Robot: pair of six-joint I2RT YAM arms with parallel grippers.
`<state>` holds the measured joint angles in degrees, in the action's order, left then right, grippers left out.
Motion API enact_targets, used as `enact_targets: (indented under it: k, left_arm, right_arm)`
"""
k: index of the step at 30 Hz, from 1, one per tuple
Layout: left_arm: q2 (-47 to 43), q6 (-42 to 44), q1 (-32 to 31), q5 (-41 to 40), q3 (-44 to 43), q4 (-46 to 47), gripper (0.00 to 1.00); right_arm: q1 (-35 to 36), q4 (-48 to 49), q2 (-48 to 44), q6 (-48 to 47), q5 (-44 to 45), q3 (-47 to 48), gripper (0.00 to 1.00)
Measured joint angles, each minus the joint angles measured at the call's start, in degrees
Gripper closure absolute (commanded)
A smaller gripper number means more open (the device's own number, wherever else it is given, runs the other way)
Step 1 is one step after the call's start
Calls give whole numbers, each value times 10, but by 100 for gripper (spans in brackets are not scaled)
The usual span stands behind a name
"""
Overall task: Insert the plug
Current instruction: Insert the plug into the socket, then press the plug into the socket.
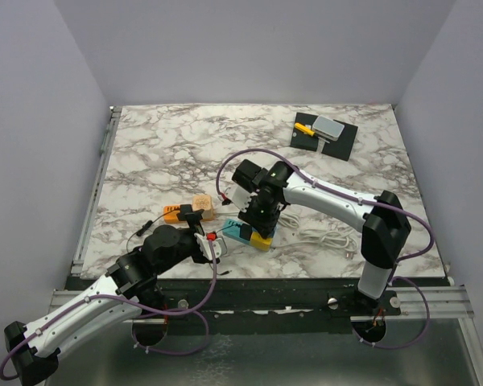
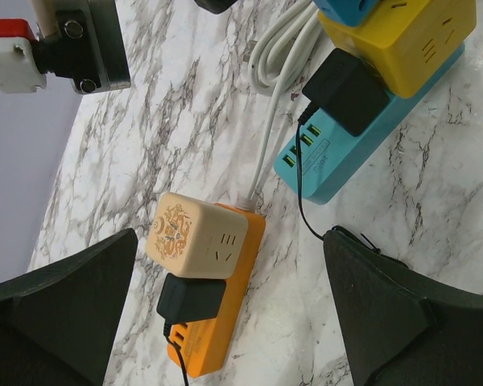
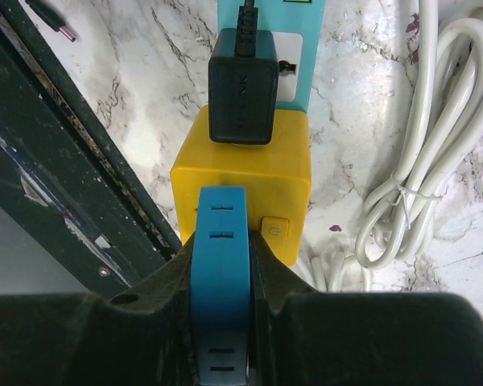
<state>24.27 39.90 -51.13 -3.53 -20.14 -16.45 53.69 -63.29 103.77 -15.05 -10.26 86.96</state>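
Note:
My right gripper [image 3: 220, 241] is shut on a blue plug block [image 3: 219, 273] and holds it against the top of a yellow cube socket [image 3: 241, 181]. The cube sits on a teal power strip [image 3: 306, 48], with a black adapter [image 3: 241, 96] plugged in beside it. In the top view the right gripper [image 1: 258, 223] is over the yellow cube [image 1: 262, 240]. My left gripper [image 2: 229, 237] is open and empty, hovering over an orange power strip [image 2: 233, 289] that carries a beige cube [image 2: 197, 236] and a black adapter [image 2: 189, 299]. In the top view the left gripper [image 1: 207, 241] is just left of the teal strip [image 1: 235, 233].
A coiled white cable [image 3: 419, 161] lies right of the yellow cube and also shows in the top view [image 1: 326, 233]. A black tray [image 1: 344, 143] with a yellow and a grey item is at the back right. The table's dark front rail [image 3: 64, 161] runs close beside the teal strip.

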Motion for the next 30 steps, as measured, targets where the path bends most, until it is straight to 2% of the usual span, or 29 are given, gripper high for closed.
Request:
enact_targets:
  k: [5, 8, 17, 30]
  left_arm:
    - [0, 0, 0, 0, 0, 0, 1]
    - [0, 0, 0, 0, -1, 0, 1]
    - [0, 1, 0, 0, -1, 0, 1]
    - [3, 5, 0, 0, -14, 0, 1]
  right_arm:
    - [0, 1, -1, 6, 2, 0, 74]
    - [0, 2, -2, 13, 2, 1, 68]
    - [4, 20, -3, 28, -15, 36, 59]
    - [4, 23, -42, 34, -13, 8, 62]
